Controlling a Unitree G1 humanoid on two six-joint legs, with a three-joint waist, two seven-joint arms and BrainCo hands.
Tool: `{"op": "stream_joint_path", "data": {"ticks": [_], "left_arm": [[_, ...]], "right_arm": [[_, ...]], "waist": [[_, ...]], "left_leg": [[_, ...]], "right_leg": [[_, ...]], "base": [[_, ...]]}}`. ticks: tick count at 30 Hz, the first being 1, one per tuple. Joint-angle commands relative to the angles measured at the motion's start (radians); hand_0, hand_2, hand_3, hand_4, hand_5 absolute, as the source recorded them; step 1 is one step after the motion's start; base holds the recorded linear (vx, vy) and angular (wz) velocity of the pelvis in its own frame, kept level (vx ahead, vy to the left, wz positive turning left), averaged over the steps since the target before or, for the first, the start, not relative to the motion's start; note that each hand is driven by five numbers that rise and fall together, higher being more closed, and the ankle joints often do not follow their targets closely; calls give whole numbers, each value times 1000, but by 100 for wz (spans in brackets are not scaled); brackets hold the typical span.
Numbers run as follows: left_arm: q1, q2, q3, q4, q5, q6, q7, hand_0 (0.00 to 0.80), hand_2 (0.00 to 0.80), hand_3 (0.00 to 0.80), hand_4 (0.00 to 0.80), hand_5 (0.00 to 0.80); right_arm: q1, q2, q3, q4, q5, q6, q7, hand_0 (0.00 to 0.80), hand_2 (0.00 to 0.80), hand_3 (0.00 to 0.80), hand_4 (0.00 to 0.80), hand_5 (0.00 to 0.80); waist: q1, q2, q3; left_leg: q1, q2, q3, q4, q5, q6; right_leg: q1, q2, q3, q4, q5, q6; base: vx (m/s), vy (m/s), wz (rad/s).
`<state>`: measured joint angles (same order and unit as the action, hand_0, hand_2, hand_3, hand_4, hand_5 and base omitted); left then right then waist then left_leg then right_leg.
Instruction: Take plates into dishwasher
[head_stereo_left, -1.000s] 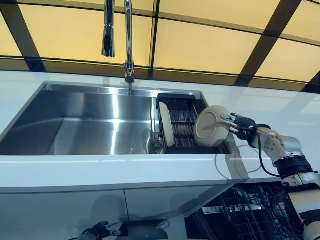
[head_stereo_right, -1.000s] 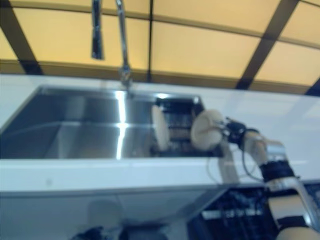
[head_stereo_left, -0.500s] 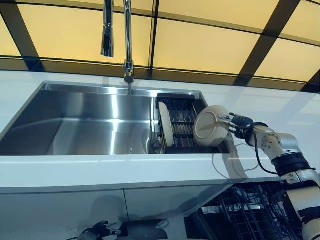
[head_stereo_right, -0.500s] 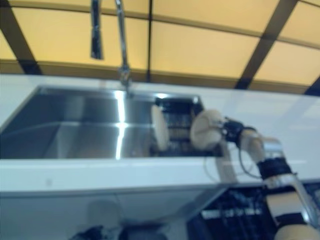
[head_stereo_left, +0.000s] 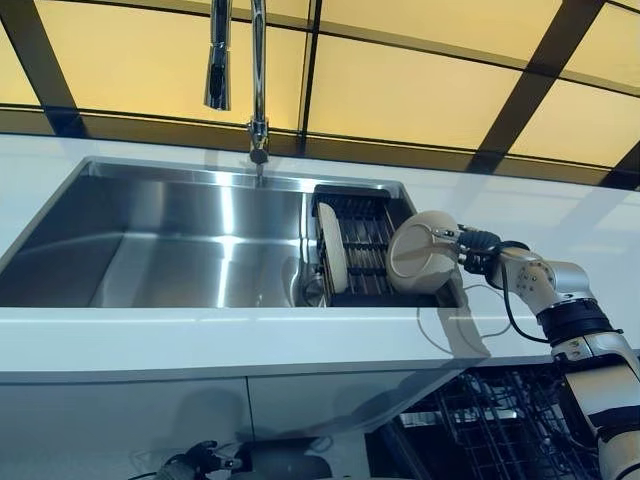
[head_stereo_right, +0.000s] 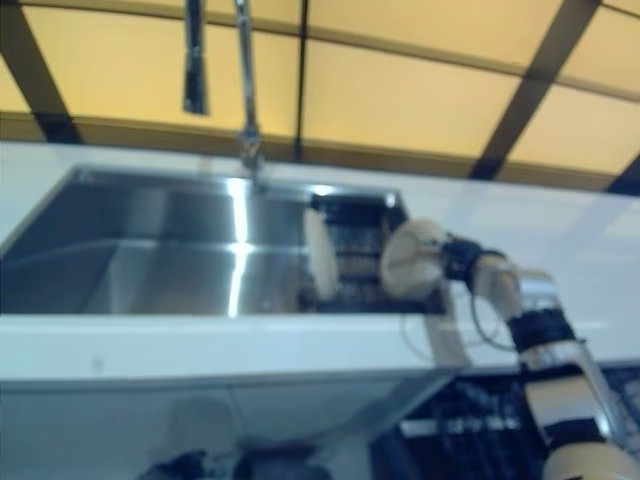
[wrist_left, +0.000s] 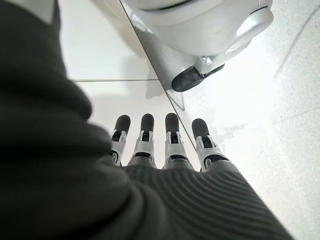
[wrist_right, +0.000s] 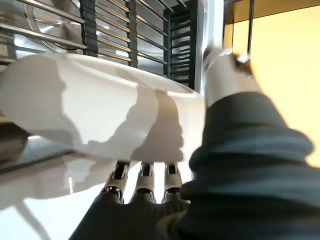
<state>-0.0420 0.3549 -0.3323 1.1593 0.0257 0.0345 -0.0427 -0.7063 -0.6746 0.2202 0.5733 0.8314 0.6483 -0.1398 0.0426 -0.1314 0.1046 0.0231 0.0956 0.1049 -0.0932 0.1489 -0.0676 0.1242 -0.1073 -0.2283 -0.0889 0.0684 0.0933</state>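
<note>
right hand (head_stereo_left: 478, 250) is closing on a cream plate's rim, thumb over and fingers under, the plate leaning in the right end of the dark rack (head_stereo_left: 360, 240), likely for slotting into the dishwasher basket (head_stereo_left: 500, 420) below. second plate (head_stereo_left: 333, 262) stands in the rack. left hand (wrist_left: 165, 145) hangs relaxed, empty.

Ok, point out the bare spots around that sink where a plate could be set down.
The sink basin left of the black rack is bare steel. The white counter strip in front of the sink is free too. The rack end is crowded: one plate stands in it, and another plate leans there, the right hand closing on it.
</note>
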Motion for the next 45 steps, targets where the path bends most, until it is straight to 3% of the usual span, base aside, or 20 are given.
{"op": "stream_joint_path", "data": {"ticks": [1,2,5,7,15,22,26,30,37,39,45], "left_arm": [[-86,22,-50,-15,1,-2,4,0,0,0,0,0],[-86,22,-50,-15,1,-2,4,0,0,0,0,0],[-88,23,-52,-18,-1,-1,5,0,0,0,0,0],[-88,25,-50,-23,-1,0,3,0,0,0,0,0],[-86,27,-48,-25,0,0,4,0,0,0,0,0],[-89,24,-49,-27,-1,0,6,0,0,0,0,0],[-83,24,-52,-26,-1,-9,2,0,0,0,0,0],[-75,13,-58,-26,0,-17,9,0,0,0,0,0],[-49,-8,-50,-11,28,-38,11,0,0,0,0,0],[-35,-12,-48,3,53,-45,4,0,0,0,0,0],[-20,-6,-48,11,100,-34,-6,0,0,0,0,0]], "right_arm": [[-132,7,41,30,-13,-10,6,355,355,355,355,355],[-132,8,42,30,-14,-9,7,389,389,389,389,389],[-133,10,48,34,-17,-8,8,678,678,678,678,678],[-130,12,47,35,-22,-11,12,800,800,800,800,800],[-128,22,48,21,-27,-12,4,800,800,800,800,800],[-125,28,38,10,-55,-74,-4,800,800,800,800,800],[-144,12,26,-52,-119,-207,-50,800,800,800,800,800],[-157,-7,-7,-181,-277,-361,-167,800,800,800,800,800],[-64,26,-81,-443,-439,-472,-309,800,800,800,800,800],[13,27,-120,-554,-515,-536,-345,800,800,800,800,800],[127,32,-179,-688,-544,-584,-368,800,800,800,800,800]], "waist": [[45,5,41],[45,4,41],[47,3,44],[48,3,46],[48,4,48],[47,7,49],[44,11,49],[37,18,52],[19,35,50],[-2,44,47],[-49,52,54]], "left_leg": [[32,-60,25,6,-141,42],[31,-60,25,6,-141,42],[30,-61,23,6,-141,43],[30,-61,23,6,-141,44],[30,-62,22,6,-143,48],[31,-64,21,6,-145,52],[34,-67,22,6,-147,56],[39,-75,20,6,-154,64],[51,-95,16,6,-169,84],[58,-105,16,6,-179,92],[72,-111,69,6,-204,87]], "right_leg": [[-39,-36,2,86,-19,65],[-40,-36,3,86,-19,65],[-41,-37,3,89,-20,66],[-43,-38,2,90,-19,67],[-49,-42,3,99,-20,70],[-53,-46,5,107,-20,73],[-59,-54,9,123,-15,82],[-71,-68,18,142,2,92],[-93,-100,49,169,39,96],[-114,-112,71,183,64,97],[-187,-125,75,166,138,120]], "base": [[0,0,0],[0,0,0],[0,0,0],[0,0,0],[0,0,0],[0,0,0],[-6,44,0],[-12,80,0],[-6,111,-2],[2,178,-11],[-23,82,-30]]}}
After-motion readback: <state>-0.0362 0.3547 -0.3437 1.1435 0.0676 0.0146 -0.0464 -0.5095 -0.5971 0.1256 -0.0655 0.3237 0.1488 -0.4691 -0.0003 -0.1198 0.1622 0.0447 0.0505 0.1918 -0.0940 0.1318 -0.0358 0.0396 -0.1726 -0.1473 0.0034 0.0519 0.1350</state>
